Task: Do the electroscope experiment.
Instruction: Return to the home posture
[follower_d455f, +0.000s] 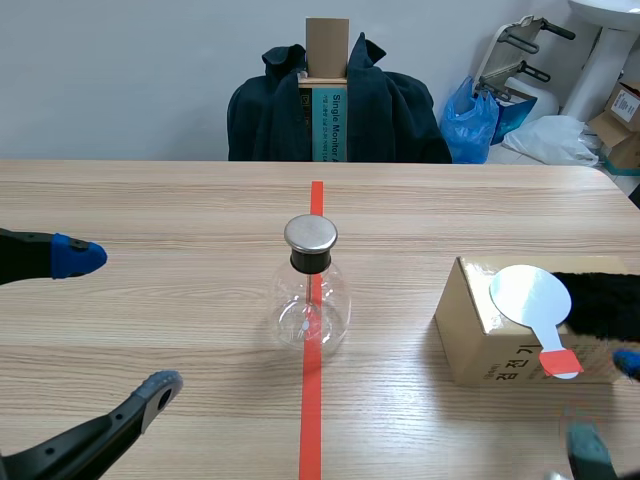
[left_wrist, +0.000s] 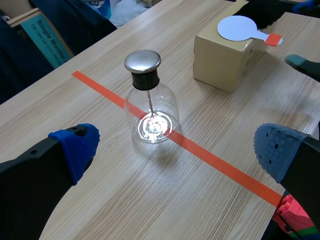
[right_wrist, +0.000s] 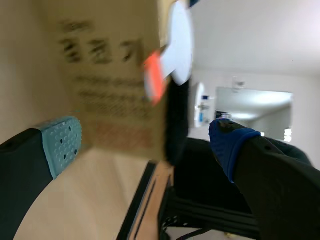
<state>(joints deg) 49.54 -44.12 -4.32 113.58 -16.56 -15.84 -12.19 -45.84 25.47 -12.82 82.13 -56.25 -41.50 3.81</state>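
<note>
The electroscope (follower_d455f: 312, 292) (left_wrist: 150, 102) is a clear glass flask with a black neck and a metal cap, standing on the red tape line mid-table. A white disc paddle with an orange-red handle tip (follower_d455f: 535, 305) (left_wrist: 242, 28) (right_wrist: 175, 47) lies on a cardboard box (follower_d455f: 490, 335) (left_wrist: 222, 57) (right_wrist: 117, 75), next to a black fuzzy cloth (follower_d455f: 605, 305). My left gripper (follower_d455f: 115, 330) (left_wrist: 175, 150) stands open, short of the flask. Open too is my right gripper (follower_d455f: 605, 410) (right_wrist: 145, 137), tilted sideways just in front of the box, below the paddle's handle.
Behind the far table edge stands a chair draped with a dark jacket (follower_d455f: 340, 105), holding a box. Blue bags (follower_d455f: 475, 120) and cartons lie on the floor at the back right. Bare wood lies between the flask and the box.
</note>
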